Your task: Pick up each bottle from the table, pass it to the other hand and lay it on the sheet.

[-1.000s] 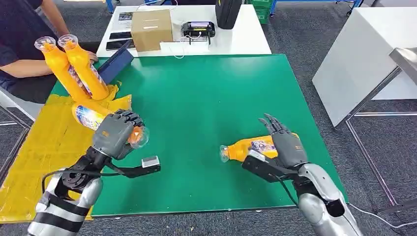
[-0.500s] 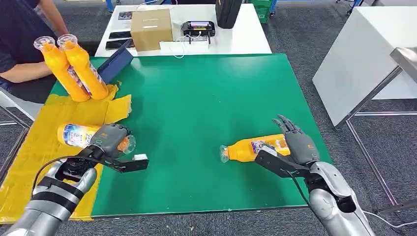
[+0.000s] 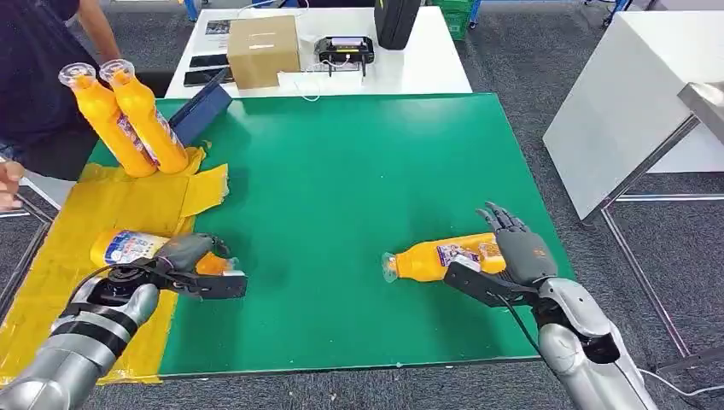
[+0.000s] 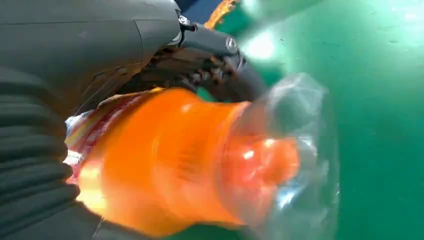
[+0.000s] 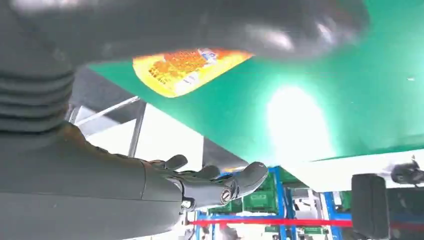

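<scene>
Lowered since the earlier frames: left hand (image 3: 189, 254) w/ its orange bottle (image 3: 145, 248) has dropped from above the table edge down onto the yellow sheet (image 3: 60, 256), bottle now lying flat, base toward the sheet's middle, capped end near the seam w/ the green table (image 3: 341, 162). Fingers are wrapped round the bottle's neck end; left wrist view shows the grip close up, clear cap (image 4: 295, 160) sticking out past the hand.

Right hand (image 3: 515, 248) has shifted a little along the table; fingers spread, grasping nothing, hovering over the base end of a second orange bottle (image 3: 435, 256) that lies on its side on the green. Not touching it.

Two more orange bottles (image 3: 128, 115) stand leaning at the sheet's far end; a person's arm (image 3: 10, 184) is at the edge nearby.

Step in hand, I'd judge: laying bottle on sheet, nearly done. Next calls for left fingers to let go & lift off w/o rolling it, then right hand to close on the table bottle.
</scene>
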You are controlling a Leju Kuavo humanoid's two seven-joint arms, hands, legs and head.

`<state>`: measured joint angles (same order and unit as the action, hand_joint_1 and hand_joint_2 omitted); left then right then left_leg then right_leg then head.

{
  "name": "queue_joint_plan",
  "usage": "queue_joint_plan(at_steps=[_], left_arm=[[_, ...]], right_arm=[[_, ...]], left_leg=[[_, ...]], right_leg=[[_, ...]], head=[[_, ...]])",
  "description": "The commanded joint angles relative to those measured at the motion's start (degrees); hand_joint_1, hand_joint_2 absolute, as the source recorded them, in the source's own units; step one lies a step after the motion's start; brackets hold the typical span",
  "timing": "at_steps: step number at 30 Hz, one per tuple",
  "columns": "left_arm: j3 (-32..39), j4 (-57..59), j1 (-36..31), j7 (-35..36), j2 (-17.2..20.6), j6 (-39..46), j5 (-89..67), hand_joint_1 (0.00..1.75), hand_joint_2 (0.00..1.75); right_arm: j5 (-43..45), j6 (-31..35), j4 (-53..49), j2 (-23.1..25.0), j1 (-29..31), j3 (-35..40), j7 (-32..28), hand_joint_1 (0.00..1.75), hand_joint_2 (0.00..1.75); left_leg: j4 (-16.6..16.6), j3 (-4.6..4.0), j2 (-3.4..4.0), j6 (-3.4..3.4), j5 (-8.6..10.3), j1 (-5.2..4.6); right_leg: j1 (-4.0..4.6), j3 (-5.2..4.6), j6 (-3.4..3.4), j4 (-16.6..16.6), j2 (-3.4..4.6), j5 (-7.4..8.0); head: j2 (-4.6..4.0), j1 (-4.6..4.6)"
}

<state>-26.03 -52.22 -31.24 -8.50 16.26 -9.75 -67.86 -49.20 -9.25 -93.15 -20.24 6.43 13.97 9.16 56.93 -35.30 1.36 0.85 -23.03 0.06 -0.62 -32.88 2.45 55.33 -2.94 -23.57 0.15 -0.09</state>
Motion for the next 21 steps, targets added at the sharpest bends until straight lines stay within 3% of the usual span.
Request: queue_joint_plan(at_steps=[1, 6, 12, 16, 21], left_arm=[[-2.14, 3.68, -4.70, -3.04, -0.78, -4.88, 8.23, 0.00, 0.00], [-0.81, 2.64, -5.41, -6.84, -2.08, -7.15, 19.14, 0.00, 0.00], [-1.14, 1.55, -4.75, -6.55, -1.69, -7.21, 19.73, 0.00, 0.00], [5.80, -4.91, -0.48, -8.86, -3.29, -10.43, 35.77, 0.00, 0.00], [12.22, -16.28, 6.50, -5.15, -6.36, -12.28, 52.22, 0.00, 0.00]], right_arm=[[-0.27, -4.48, 14.25, -1.42, 6.18, 4.57, -3.38, 0.00, 1.75], [1.76, -6.83, 23.46, -4.92, 11.99, 9.22, -9.90, 0.00, 1.75], [1.93, -6.79, 24.33, -5.05, 12.67, 9.29, -10.44, 0.00, 1.75], [1.30, -7.58, 25.97, -8.79, 14.81, 12.94, -13.52, 0.00, 1.75], [-10.38, -3.34, 29.50, -10.16, 19.03, 17.72, -12.37, 0.00, 1.75]], left_leg=[[0.09, 0.49, -0.09, -0.10, -0.28, 0.09], [0.06, 0.10, -0.07, -0.03, -0.04, 0.08], [0.05, 0.16, -0.05, 0.00, -0.03, 0.03], [0.05, 0.21, -0.08, -0.01, -0.08, 0.00], [0.01, 0.23, 0.06, 0.03, -0.08, -0.07]], right_leg=[[0.01, 0.50, -0.15, 0.03, 0.53, -0.23], [0.05, 0.13, -0.05, -0.03, 0.20, 0.00], [0.01, 0.19, 0.01, -0.03, 0.25, 0.00], [-0.02, 0.22, 0.00, 0.02, 0.28, -0.06], [-0.07, 0.22, 0.05, -0.04, 0.40, 0.00]], head=[[0.00, 0.00], [0.00, 0.00], [0.00, 0.02], [0.00, -0.02], [0.00, 0.00]])
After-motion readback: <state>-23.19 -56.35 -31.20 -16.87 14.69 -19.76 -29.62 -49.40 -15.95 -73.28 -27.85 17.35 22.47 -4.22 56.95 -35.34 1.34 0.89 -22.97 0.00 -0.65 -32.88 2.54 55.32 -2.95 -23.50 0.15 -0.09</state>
